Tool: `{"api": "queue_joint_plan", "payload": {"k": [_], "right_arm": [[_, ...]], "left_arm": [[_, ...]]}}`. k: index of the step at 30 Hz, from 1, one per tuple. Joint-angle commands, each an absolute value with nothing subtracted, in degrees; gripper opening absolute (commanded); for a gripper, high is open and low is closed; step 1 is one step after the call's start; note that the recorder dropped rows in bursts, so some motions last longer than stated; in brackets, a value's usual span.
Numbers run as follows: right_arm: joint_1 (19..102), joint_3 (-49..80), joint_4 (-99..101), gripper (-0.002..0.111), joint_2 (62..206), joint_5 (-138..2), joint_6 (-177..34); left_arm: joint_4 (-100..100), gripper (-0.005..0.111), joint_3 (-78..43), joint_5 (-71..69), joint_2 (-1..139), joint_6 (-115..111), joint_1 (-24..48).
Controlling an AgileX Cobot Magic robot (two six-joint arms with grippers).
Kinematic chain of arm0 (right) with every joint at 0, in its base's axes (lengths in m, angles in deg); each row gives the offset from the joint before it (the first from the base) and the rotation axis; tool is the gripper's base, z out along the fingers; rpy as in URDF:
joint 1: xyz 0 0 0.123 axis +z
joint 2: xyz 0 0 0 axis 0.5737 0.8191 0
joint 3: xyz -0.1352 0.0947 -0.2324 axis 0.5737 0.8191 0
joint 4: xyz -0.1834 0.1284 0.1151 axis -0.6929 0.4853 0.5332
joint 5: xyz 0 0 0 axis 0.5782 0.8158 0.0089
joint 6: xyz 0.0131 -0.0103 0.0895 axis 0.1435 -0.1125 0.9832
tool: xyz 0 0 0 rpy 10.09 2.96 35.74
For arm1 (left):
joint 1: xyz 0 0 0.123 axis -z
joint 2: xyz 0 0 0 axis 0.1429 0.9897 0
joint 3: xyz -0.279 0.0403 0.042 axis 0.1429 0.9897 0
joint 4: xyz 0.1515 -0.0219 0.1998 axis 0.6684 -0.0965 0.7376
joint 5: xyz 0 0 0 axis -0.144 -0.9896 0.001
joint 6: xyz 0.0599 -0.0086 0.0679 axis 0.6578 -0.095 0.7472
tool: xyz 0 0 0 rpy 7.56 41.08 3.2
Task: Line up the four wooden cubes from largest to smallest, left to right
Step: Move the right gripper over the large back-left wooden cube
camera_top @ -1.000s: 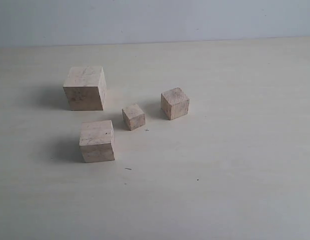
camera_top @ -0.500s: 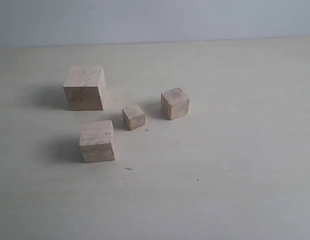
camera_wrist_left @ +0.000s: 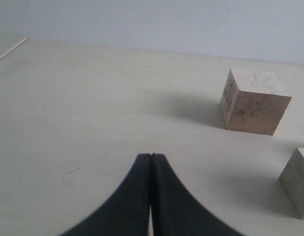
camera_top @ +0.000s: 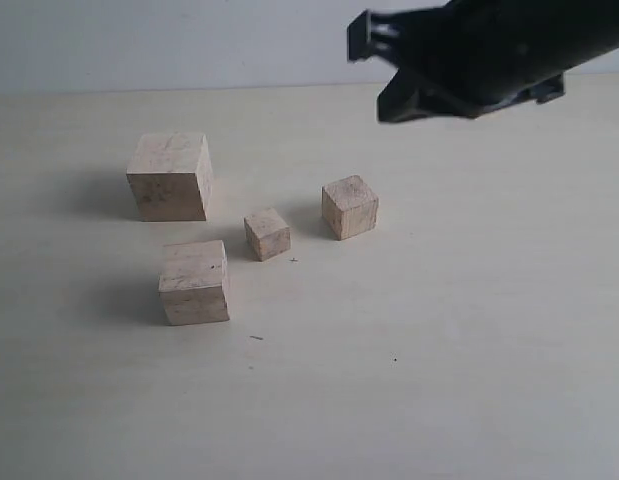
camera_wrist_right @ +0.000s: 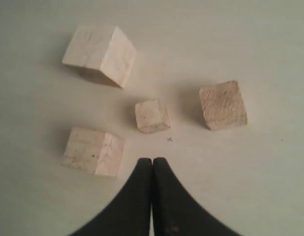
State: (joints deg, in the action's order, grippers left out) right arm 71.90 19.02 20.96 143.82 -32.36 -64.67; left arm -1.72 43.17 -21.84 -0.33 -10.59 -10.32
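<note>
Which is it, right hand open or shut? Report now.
Shut. In the right wrist view the right hand has its two black fingers pressed together with no gap, holding nothing.

Black right arm [camera_top: 489, 50] high up at far right, reaching left, right gripper [camera_wrist_right: 152, 161] fingers pressed together, left gripper [camera_wrist_left: 151, 157] fingers pressed together too

Table [camera_top: 459, 400]: pale cream, matte, fills most of frame. Wall [camera_top: 189, 40]: light blue-grey band across top, meets table at straight horiz. edge. On table: short dark dash [camera_top: 256, 338] lower centre-left, dark dot [camera_top: 394, 359] lower centre-right, tiny mark [camera_top: 293, 260] nr centre. L wrist view: thin pale line [camera_wrist_left: 12, 50] slants across table surface.
</note>
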Motion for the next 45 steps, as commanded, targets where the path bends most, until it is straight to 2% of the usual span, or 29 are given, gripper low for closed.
{"api": "queue_joint_plan", "payload": {"k": [1,6,15,20,24,26,27,31,33,36,45], "right_arm": [[72.63,18.41,24.26,0.0,149.07,-32.43,-69.15],[72.63,18.41,24.5,0.0,150.08,-34.76,-69.25],[72.63,18.41,24.5,0.0,150.08,-48.44,-69.8],[73.32,15.13,24.43,0.003,151.43,-49.56,-88.68],[74.89,11.56,24.56,0.017,154.46,-49.31,-99.29],[76.36,9.73,24.56,0.032,157.13,-49.31,-103.84],[77.04,9.02,24.56,0.039,158.76,-49.05,-106.46],[78.33,6.44,24.56,0.083,165.39,-48.21,-110.56],[78.33,6.01,24.56,0.097,167.39,-49.13,-110.29],[78.33,6.01,25.14,0.103,168.56,-49.65,-106.25],[78.33,6.01,31.9,0.103,168.55,-54.04,-106.82]], "left_arm": [[-2.06,0.0,43.21,-21.15,-0.68,-10.26,-9.94],[-2.06,0.0,43.21,-21.15,-0.68,-10.26,-9.94],[-2.06,0.0,43.21,-21.15,-0.68,-10.26,-9.94],[-2.06,0.0,43.21,-21.15,-0.68,-10.26,-9.94],[-2.06,0.0,43.21,-21.15,-0.68,-10.26,-9.94],[-2.06,0.0,43.21,-21.15,-0.68,-10.26,-9.94],[-2.06,0.0,43.21,-21.15,-0.68,-10.26,-9.94],[-2.06,0.0,43.21,-21.15,-0.68,-10.26,-9.94],[-2.06,0.0,43.21,-21.15,-0.68,-10.26,-9.94],[-2.06,0.0,43.21,-21.15,-0.68,-10.26,-9.94],[-2.06,0.0,43.21,-21.15,-0.68,-10.26,-9.94]]}}
